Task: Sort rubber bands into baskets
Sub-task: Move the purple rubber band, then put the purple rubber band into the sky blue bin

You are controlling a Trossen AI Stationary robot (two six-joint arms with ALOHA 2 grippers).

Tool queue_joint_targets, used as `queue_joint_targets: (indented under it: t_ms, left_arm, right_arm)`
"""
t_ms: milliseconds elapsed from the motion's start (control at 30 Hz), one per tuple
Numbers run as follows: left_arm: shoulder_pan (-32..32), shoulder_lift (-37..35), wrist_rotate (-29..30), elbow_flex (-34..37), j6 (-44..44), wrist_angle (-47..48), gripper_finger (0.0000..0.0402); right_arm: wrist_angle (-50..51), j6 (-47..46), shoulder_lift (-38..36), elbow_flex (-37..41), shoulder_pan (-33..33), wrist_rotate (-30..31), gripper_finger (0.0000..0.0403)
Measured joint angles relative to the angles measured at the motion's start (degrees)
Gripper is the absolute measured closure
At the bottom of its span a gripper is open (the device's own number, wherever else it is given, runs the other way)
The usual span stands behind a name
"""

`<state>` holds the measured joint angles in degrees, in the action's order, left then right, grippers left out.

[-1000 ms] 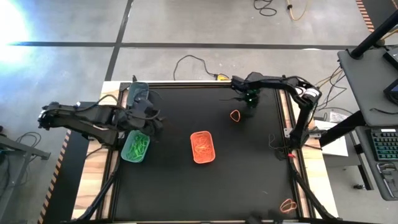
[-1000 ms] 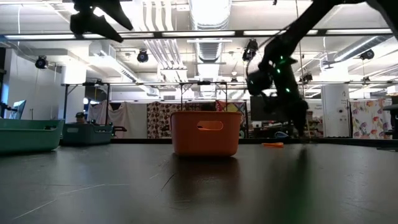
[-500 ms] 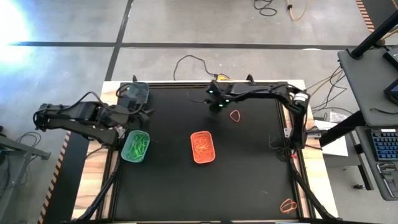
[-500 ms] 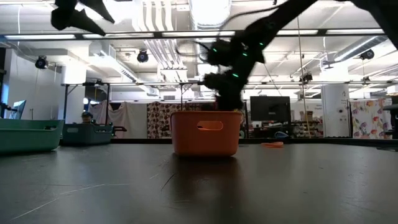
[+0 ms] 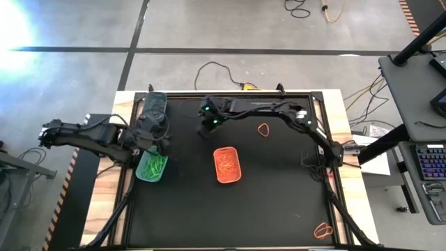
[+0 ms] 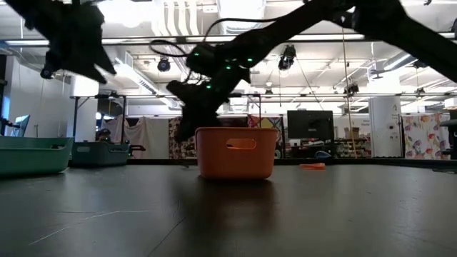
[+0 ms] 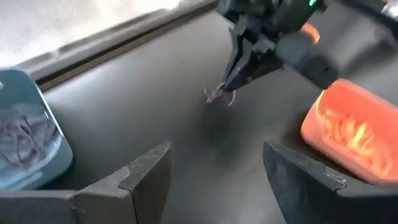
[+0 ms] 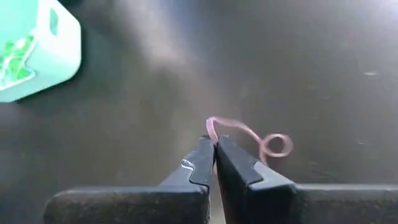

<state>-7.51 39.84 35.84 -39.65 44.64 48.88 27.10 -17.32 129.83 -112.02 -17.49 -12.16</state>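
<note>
Right gripper [image 8: 214, 146] has its jaws pressed together on a brown rubber band [image 8: 249, 137], pinched at one end so the rest dangles free and curls into a small loop; it hangs above bare black table [image 5: 279, 181], between the orange basket [image 5: 227, 164] and the dark grey-teal basket [image 5: 154, 107]. In the left wrist view the same band [image 7: 219, 94] shows as a thin pale-brown squiggle under the right gripper's tips. Handling judgement: the band is very light, limp and stretchy, with no stiffness to hold a shape, so it will swing when carried and may cling to a fingertip on release. A pinch across a single strand (as here) looks adequate; a grip too near the very tip could let it slip out. Appearance: a thin, dull pinkish-brown strand, far smaller than any basket. The dark grey-teal basket [image 7: 28, 143] already holds similar brown bands, so it is presumably the target. The light teal-green basket [image 5: 152, 164] holds green bands, the orange basket orange ones. One orange band [image 5: 263, 130] lies loose on the table toward the right, another [image 5: 323, 231] near the front right corner. Left gripper [image 7: 214, 171] waits with fingers apart, holding nothing, near the teal-green basket.
</note>
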Motion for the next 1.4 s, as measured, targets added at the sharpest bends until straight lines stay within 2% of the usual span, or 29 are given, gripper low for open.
queue_joint_targets:
  t_ms: [133, 300, 367, 500, 633, 800, 967, 1133, 1267, 1400]
  left_arm:
    - [0.00, -0.03, -0.61, 4.01, 2.38, -1.17, 0.0168]
    - [0.00, -0.19, -0.60, 6.59, 0.99, -1.54, 0.0168]
    - [0.00, -0.24, -0.46, 7.42, 0.86, -2.63, 0.0168]
    - [0.10, -0.08, -1.28, 9.57, -3.23, -6.65, 0.0168]
    - [1.51, 0.10, -8.71, 12.04, -10.76, -15.07, 0.0168]
    - [5.18, 1.14, -11.39, 13.17, -13.64, -20.81, 0.0168]
    - [13.09, 4.99, -26.27, 13.83, -22.09, -28.62, 0.0168]
    - [21.64, 11.93, -33.06, 15.30, -26.64, -40.34, 0.0168]
    - [25.13, 18.21, -35.29, 17.14, -27.64, -51.47, 0.0168]
    - [25.26, 25.10, -35.36, 18.07, -34.55, -61.21, 0.0168]
  right_arm:
    - [10.68, -2.13, 5.59, -8.59, 1.14, 0.50, 0.0389]
    - [23.66, -2.23, 10.42, -16.41, 1.35, 10.05, 0.0373]
    - [26.19, -2.30, 11.32, -18.58, 1.01, 12.23, 0.0366]
    - [26.99, -4.60, 11.63, -19.54, 0.49, 12.40, 0.0343]
    - [28.36, -6.53, 11.40, -19.77, -0.34, 12.24, 0.0303]
    - [32.40, -8.40, 11.11, -19.82, -1.75, 12.25, 0.0243]
    - [35.49, -8.24, 8.53, -19.73, -2.06, 12.34, 0.0206]
    - [35.38, -6.58, 6.17, -19.77, -2.03, 11.21, 0.0185]
    - [35.88, -4.98, 5.19, -19.74, -2.17, 10.34, 0.0171]
    - [38.08, -4.53, 3.96, -19.74, -2.17, 10.32, 0.0161]
